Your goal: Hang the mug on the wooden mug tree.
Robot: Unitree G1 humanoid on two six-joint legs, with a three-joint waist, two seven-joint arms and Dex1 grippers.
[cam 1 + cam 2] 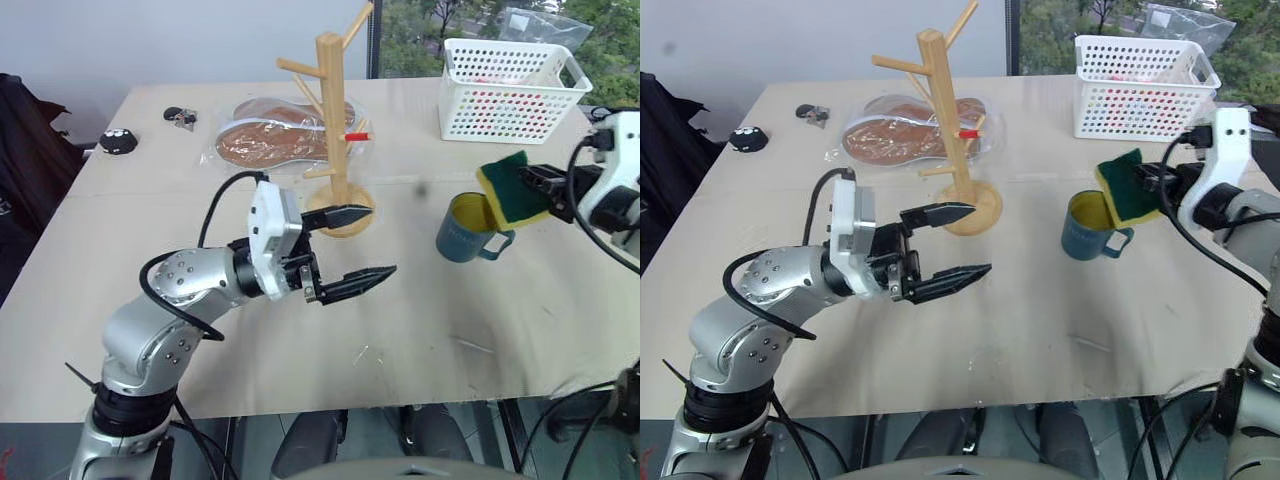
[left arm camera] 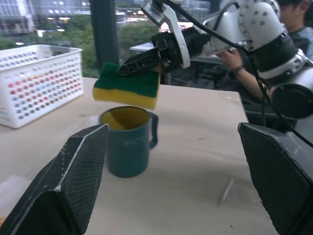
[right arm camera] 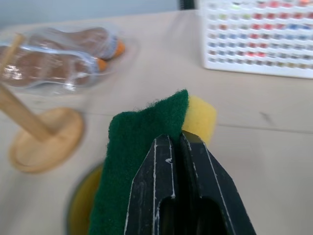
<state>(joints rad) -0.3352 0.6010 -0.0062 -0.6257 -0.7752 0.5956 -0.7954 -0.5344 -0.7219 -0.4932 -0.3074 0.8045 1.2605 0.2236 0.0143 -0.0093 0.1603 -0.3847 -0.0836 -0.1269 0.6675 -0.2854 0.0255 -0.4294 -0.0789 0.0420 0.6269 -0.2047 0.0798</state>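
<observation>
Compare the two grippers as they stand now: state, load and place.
The left gripper is open and empty; the right gripper is shut on the sponge. The left gripper hangs in front of the wooden mug tree; the right gripper holds the sponge just above the mug, which stands upright on the table. Both have two black fingers.

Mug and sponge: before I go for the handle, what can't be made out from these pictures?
- Mug: the far side of its rim sits behind the sponge in the head views. In the right wrist view the sponge and the right end effector cover most of it.
- Basket: contents are only blurred colour through its perforated wall.
- Small dark items at the table's far left: too small to identify.
</observation>
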